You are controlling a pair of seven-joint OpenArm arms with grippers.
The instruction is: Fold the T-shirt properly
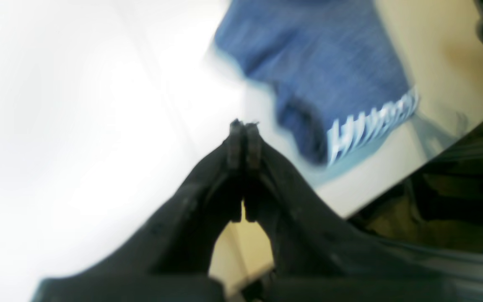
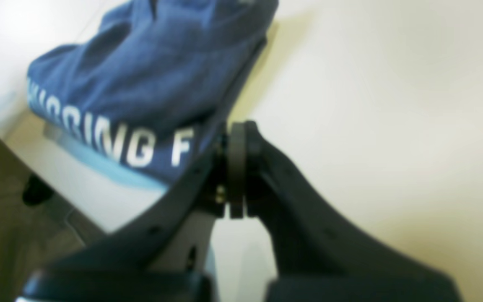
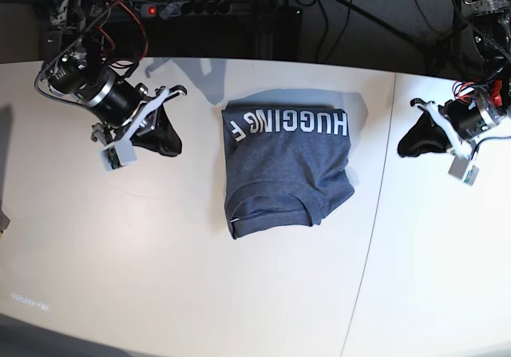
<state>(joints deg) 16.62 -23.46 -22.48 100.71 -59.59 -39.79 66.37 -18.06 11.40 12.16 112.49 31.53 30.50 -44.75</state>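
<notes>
The slate-blue T-shirt lies folded into a rough rectangle in the middle of the white table, with the white lettering "HUGGING F" along its far edge. It also shows in the left wrist view and in the right wrist view. My left gripper hovers to the right of the shirt, apart from it; in its wrist view the jaws are pressed together and empty. My right gripper is to the left of the shirt, apart from it, and its jaws are shut and empty too.
The table has a seam running front to back just right of the shirt. Behind the far table edge are a power strip and cables. A small grey object sits at the left edge.
</notes>
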